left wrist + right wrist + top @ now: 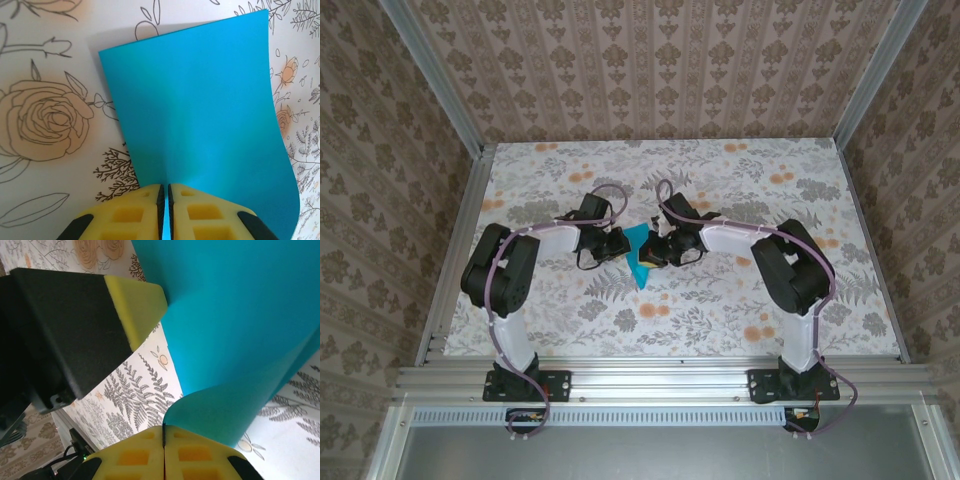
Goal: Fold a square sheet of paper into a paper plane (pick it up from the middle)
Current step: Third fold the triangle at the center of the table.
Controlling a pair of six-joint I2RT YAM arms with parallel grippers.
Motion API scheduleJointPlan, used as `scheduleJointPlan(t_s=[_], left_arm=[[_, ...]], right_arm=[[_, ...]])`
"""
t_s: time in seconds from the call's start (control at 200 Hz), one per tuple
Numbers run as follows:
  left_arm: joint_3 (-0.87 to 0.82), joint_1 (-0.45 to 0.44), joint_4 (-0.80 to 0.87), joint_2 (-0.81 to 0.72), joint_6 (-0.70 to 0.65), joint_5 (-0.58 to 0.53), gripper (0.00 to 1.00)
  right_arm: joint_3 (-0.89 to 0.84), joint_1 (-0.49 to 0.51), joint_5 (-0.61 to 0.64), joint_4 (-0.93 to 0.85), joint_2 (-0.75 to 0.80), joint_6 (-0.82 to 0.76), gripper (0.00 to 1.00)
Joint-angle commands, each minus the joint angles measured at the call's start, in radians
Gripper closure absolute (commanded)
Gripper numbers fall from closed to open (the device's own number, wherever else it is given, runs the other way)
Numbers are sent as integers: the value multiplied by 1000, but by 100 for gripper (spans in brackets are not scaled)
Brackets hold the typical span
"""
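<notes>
Top external view: we see the square sheet of paper (pixel 642 255) held up between the left gripper (pixel 617 246) and the right gripper (pixel 660 248), over the middle of the flower-printed table (pixel 740 310).

In the left wrist view, the left gripper (pixel 165 192) has its yellow pads (pixel 135 210) pinched almost together on the near edge of the sheet (pixel 200 115). The paper is bright teal, plain and unmarked. It curves gently away from us, with two corners showing at its far end.

In the right wrist view, the right gripper (pixel 164 432) is clenched on a bent-over edge of the sheet (pixel 240 315), which bows upward in a broad curl. The left gripper's yellow-tipped finger (pixel 132 302) meets the paper from the left.
</notes>
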State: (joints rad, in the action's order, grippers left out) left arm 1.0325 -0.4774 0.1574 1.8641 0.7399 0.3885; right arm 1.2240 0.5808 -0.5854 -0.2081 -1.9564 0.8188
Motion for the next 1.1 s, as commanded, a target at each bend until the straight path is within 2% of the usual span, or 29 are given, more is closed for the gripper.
scheduleJointPlan(t_s=[0.0, 0.36, 1.095], left_arm=[[11, -7, 62, 30, -29, -36, 86], [14, -14, 72, 43, -29, -39, 88], [24, -26, 91, 66, -36, -45, 90]], right_arm=[[25, 8, -26, 10, -27, 25, 92], [22, 8, 38, 64, -60, 79, 90], [37, 7, 91, 96, -91, 135, 89]])
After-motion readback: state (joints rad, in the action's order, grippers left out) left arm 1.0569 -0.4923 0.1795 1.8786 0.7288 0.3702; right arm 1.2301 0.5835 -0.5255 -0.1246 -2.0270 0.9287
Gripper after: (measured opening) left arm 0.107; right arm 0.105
